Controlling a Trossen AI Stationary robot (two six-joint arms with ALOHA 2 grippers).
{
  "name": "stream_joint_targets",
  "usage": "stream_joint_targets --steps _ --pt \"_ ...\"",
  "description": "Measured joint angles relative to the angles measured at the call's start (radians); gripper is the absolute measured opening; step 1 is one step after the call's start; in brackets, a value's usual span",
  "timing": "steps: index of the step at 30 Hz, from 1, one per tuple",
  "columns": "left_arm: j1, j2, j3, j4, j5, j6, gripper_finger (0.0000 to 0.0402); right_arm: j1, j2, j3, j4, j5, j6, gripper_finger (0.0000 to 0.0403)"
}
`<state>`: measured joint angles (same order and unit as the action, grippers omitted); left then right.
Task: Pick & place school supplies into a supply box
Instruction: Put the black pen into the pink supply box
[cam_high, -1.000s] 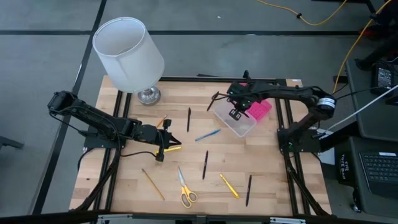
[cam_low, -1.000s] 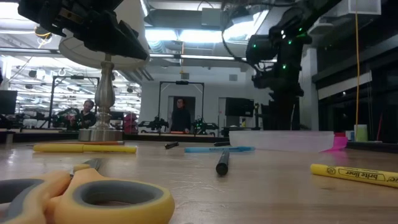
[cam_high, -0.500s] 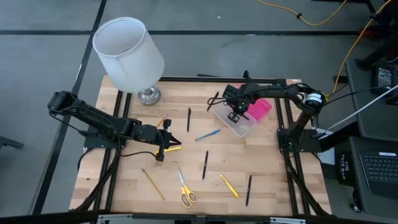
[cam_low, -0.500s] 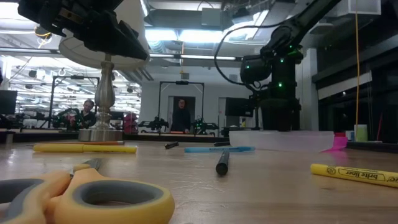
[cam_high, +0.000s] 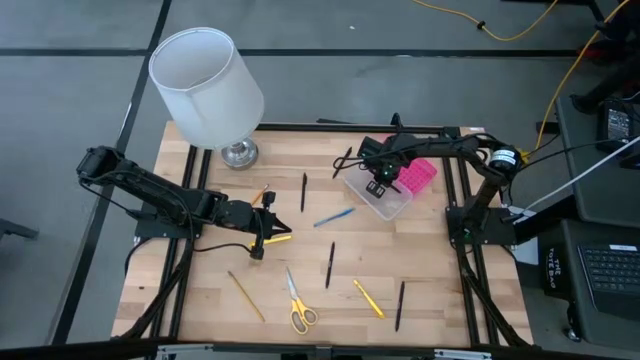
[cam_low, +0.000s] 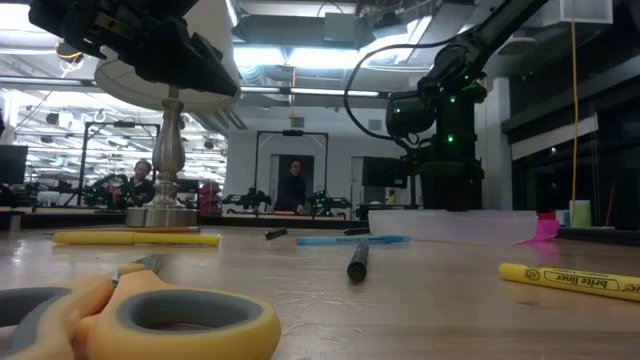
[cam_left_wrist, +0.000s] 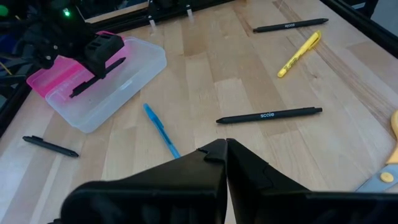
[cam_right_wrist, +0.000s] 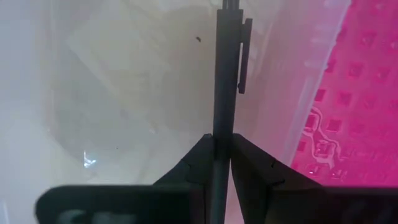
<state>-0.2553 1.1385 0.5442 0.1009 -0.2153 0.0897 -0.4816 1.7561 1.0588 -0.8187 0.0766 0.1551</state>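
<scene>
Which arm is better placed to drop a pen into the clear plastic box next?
The right. Its gripper is shut on a black pen directly over the clear plastic box with pink lid. The left gripper sits shut and empty across the table.

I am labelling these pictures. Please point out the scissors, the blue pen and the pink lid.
scissors (cam_high: 298, 306): high view, on the blades near the pivot.
blue pen (cam_left_wrist: 161, 130): left wrist view, mid-barrel.
pink lid (cam_high: 420, 176): high view, on its bare textured surface.
</scene>
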Motion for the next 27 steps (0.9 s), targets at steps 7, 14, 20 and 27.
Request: stream_joint_targets --steps 7,14,20,27 --pt "0.0 0.0 0.0 0.0 0.0 0.0 0.0004 0.0 0.0 0.0 0.0 0.0 0.023 0.0064" --pt "0.0 0.0 0.0 0.0 0.0 -0.001 0.0004 0.0 0.0 0.0 -0.001 0.0 0.022 0.0091" --pt "0.0 0.0 0.0 0.0 0.0 -0.001 0.0004 0.0 -0.02 0.0 -0.034 0.0 0.024 0.0103" --pt "0.0 0.0 0.0 0.0 0.0 0.0 0.0004 0.009 -0.12 0.022 -0.071 0.001 0.026 0.0103"
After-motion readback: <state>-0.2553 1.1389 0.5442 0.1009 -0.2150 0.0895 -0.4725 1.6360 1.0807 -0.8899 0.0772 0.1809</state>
